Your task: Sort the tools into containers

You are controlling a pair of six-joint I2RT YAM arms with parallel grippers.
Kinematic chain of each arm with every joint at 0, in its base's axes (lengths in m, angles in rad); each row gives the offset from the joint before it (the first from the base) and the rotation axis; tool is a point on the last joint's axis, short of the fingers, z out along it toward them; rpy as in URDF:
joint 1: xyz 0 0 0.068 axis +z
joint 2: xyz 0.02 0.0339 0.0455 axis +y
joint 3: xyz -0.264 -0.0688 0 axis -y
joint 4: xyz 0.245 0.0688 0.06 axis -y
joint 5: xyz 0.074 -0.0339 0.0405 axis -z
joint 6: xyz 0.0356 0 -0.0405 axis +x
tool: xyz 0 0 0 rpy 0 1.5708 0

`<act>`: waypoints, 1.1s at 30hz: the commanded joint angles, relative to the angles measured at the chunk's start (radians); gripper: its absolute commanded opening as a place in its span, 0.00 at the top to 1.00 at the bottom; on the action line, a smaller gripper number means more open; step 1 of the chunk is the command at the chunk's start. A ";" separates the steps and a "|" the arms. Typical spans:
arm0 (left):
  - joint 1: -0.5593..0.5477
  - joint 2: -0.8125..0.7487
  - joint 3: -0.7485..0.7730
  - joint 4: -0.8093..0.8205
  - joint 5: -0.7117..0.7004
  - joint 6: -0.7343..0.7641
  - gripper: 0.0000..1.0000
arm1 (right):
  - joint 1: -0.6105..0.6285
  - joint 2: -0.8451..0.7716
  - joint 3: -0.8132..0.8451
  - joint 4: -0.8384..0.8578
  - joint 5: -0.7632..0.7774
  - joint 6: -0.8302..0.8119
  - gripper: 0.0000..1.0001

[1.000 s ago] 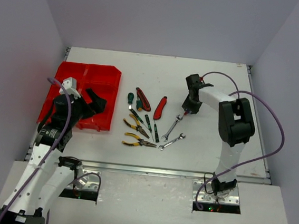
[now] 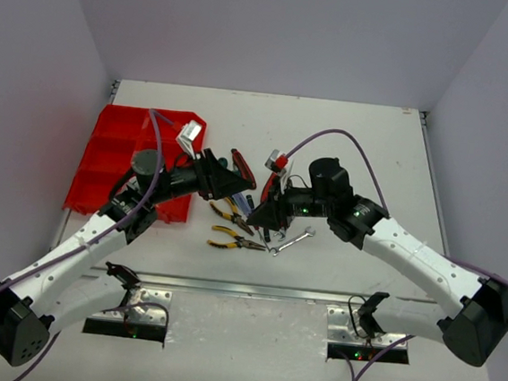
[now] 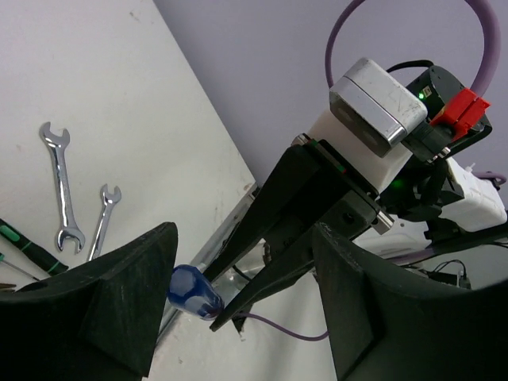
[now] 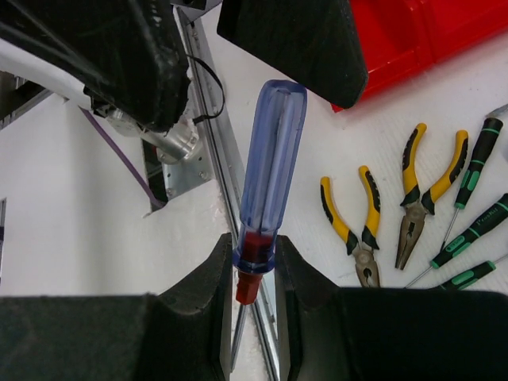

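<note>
My right gripper (image 4: 254, 254) is shut on the red collar of a thin blue-handled screwdriver (image 4: 270, 159), held in the air over the tools. The handle's end (image 3: 193, 290) points between the fingers of my left gripper (image 3: 242, 262), close to one finger and well apart from the other, so the left gripper is open. From above, the two grippers (image 2: 236, 189) (image 2: 256, 216) meet tip to tip mid-table. The red tray (image 2: 122, 155) lies at the left. Below them lie yellow-handled pliers (image 2: 231, 239), wrenches (image 2: 294, 239), green screwdrivers (image 4: 468, 182) and red-handled knives (image 2: 243, 167).
A second pair of pliers (image 4: 425, 198) lies beside the first (image 4: 353, 226). Two wrenches (image 3: 59, 190) lie side by side on the white table. The table's metal front rail (image 2: 244, 289) runs below the tools, and purple cables loop from both arms.
Both arms have swung to the middle of the table. The right gripper has taken hold of the blue-handled screwdriver and lifted it. The left gripper left the tray and is narrowing around the handle.
</note>
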 commanded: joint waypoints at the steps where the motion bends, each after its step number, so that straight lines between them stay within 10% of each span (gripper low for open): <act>1: -0.042 -0.011 0.005 0.061 -0.055 -0.021 0.42 | 0.008 0.008 0.058 0.039 0.047 0.060 1.00; 6: -0.053 -0.008 -0.004 0.050 -0.073 -0.019 0.60 | 0.008 0.002 0.062 0.075 0.065 0.107 1.00; 22: -0.053 0.005 0.060 -0.052 -0.178 0.052 0.00 | 0.008 -0.060 0.029 0.103 0.065 0.131 1.00; 33: -0.054 0.007 0.177 -0.214 -0.350 0.087 0.00 | 0.007 -0.059 -0.016 0.121 0.178 0.152 1.00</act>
